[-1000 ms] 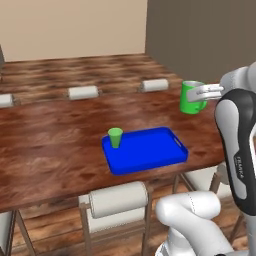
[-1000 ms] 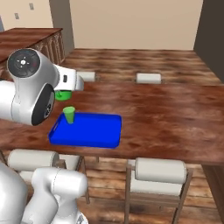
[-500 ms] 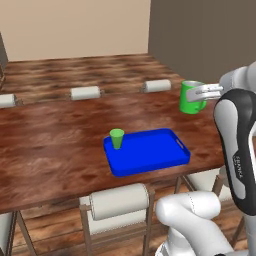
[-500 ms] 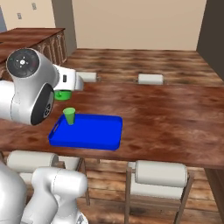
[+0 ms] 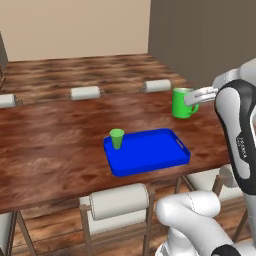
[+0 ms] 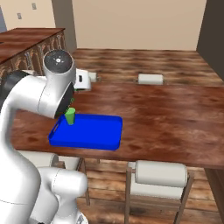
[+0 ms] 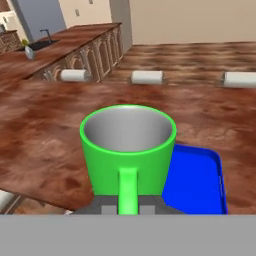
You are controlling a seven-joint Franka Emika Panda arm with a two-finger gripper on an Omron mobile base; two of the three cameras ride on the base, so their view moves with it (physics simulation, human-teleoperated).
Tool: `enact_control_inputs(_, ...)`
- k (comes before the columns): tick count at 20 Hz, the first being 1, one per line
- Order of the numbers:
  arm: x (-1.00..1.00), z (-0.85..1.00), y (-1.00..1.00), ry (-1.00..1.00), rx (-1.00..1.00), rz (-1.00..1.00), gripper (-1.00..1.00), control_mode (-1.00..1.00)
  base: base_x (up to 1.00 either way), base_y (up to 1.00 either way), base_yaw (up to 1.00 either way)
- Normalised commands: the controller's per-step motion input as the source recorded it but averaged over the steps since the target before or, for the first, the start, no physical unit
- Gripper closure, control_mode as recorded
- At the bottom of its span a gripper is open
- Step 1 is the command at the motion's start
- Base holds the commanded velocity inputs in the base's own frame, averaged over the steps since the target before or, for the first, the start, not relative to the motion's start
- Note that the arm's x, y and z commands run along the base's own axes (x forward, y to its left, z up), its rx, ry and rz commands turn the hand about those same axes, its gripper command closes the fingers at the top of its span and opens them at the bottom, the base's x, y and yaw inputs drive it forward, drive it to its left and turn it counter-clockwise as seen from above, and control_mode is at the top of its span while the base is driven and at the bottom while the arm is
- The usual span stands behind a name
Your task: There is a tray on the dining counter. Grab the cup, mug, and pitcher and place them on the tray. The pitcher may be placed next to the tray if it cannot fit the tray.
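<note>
Gripper (image 5: 196, 96) clamped on the mug (image 5: 182, 103) by its handle, held upright above the dining counter (image 5: 55, 140), beyond the tray (image 5: 150, 152) (cup (image 5: 117, 138) standing in its corner).

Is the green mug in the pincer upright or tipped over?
Upright. The mug shows its open mouth facing up, its pale grey inside looks empty, and the pincer holds its handle above the dining counter.

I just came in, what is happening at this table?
A white robot arm holds the green mug by its handle in the shut gripper, above the dining counter and beside the blue tray. The small green cup already stands on the tray. The mug is not yet set down.
</note>
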Motion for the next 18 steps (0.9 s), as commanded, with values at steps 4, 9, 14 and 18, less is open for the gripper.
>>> enact_control_inputs(4, 0.39, -0.40, 0.00, 0.01, 0.00, 0.23, 1.00, -1.00, 0.00, 0.00, 0.00)
enact_control_inputs(9, 0.28, -0.36, 0.00, 0.00, 0.00, 0.21, 1.00, -1.00, 0.00, 0.00, 0.00)
enact_control_inputs(14, 0.28, -0.31, 0.00, -0.04, 0.00, 0.15, 1.00, -1.00, 0.00, 0.00, 0.00)
enact_control_inputs(18, 0.28, -0.31, 0.00, -0.06, 0.00, 0.13, 1.00, -1.00, 0.00, 0.00, 0.00)
